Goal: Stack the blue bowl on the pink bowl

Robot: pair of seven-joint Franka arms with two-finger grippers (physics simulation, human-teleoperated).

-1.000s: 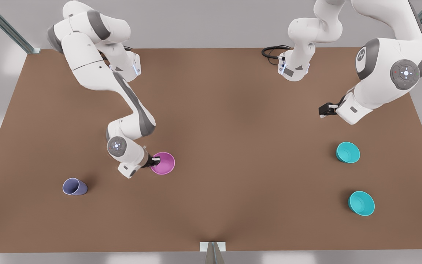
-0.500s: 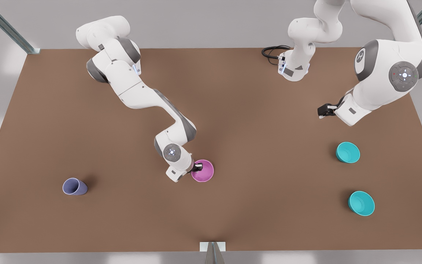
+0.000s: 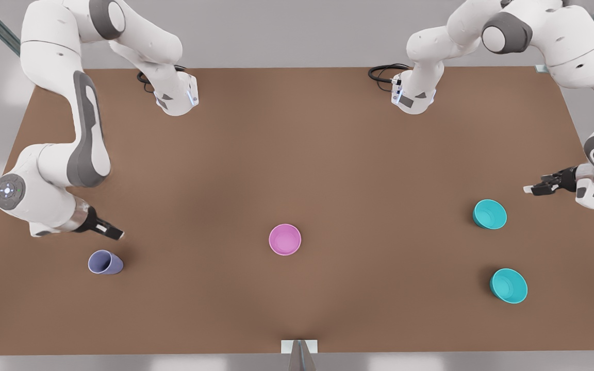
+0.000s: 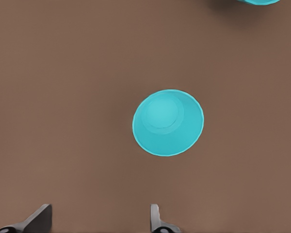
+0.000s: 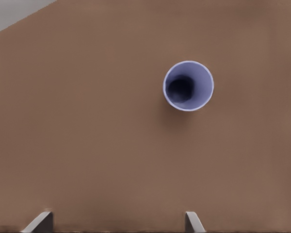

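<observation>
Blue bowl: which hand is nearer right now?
Left. The left hand hovers open just beyond the blue bowl; the right hand is open across the table by the lavender cup.

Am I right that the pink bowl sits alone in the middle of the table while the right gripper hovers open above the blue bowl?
Not quite: the open right gripper hovers above the lavender cup, as the right wrist view shows. The pink bowl does sit alone in the middle of the table.
</observation>
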